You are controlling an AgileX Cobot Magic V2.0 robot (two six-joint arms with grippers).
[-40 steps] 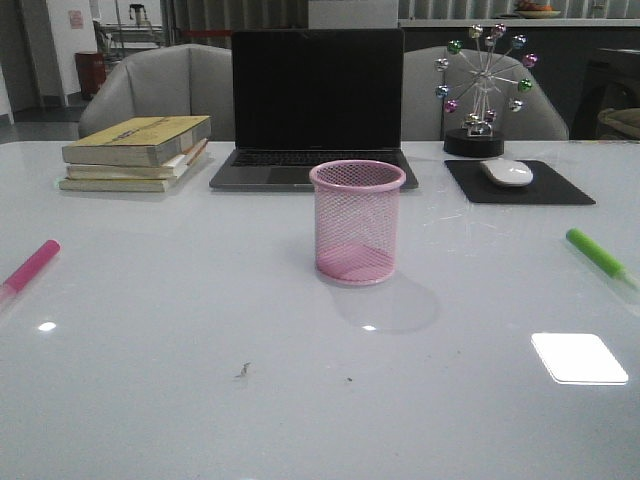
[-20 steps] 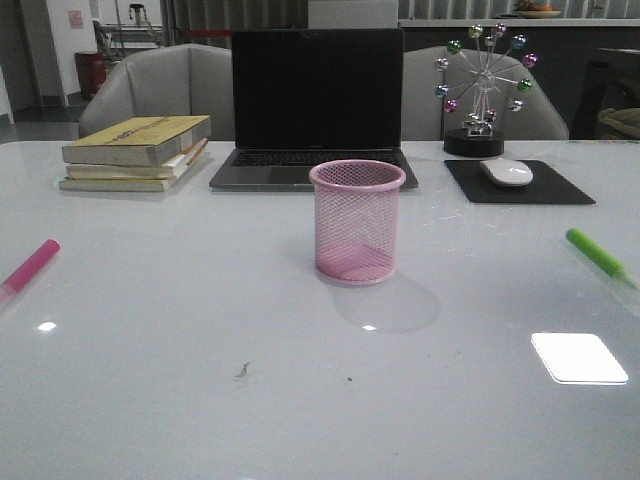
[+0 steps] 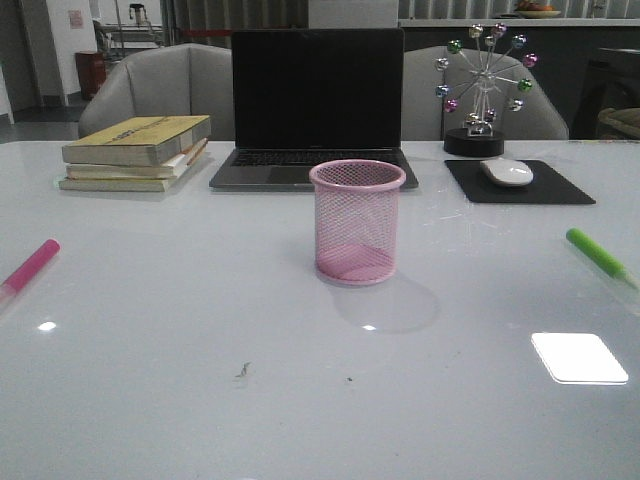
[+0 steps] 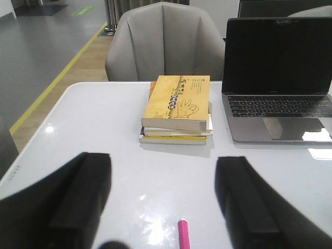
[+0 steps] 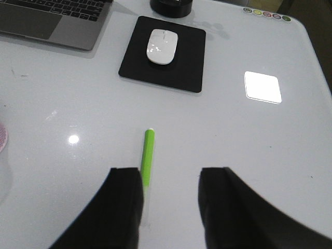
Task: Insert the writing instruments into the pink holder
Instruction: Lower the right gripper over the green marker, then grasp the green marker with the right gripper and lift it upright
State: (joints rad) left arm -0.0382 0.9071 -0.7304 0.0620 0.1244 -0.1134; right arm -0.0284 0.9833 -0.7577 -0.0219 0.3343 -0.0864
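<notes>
1. Front view: white table (image 3: 200, 400), biggest thing in frame, with a laptop (image 3: 315, 105) at 12 o'clock behind the centre and a book stack (image 3: 135, 152) at 10 o'clock.
2. Pink holder (image 3: 357, 221) stands upright just past table centre, in front of the laptop. Empty, mouth clear – neither marker is in yet.
3. Mouse pad (image 3: 518, 183) w/ white mouse (image 3: 506, 172) at 2 o'clock from the holder; a ball-wheel ornament (image 3: 482, 90) sits behind it.
4. Left gripper (image 4: 166, 207): jaws spread wide, nothing between them. It hangs high and short of the pink marker (image 4: 183, 233), which lies flat roughly centred in the gap – in the front view that marker (image 3: 30, 268) is at 8 o'clock from the holder, well apart, near the table's left edge.
5. Right gripper (image 5: 168, 207): also released, empty. Green marker (image 5: 148, 158) lies flat w/ its near end by the left-hand finger, off-centre in the gap. Front view has it (image 3: 597, 254) at 4 o'clock from the holder, near the right edge.
6. Doing the pickup well, my read: right arm should shift sideways to centre the green barrel before closing. Both should reach forward and down while tilting to point downward, clamp across the barrel mid-length, then tip the marker upright over the rim – the mesh cup looks light, so a knock may slide it.
</notes>
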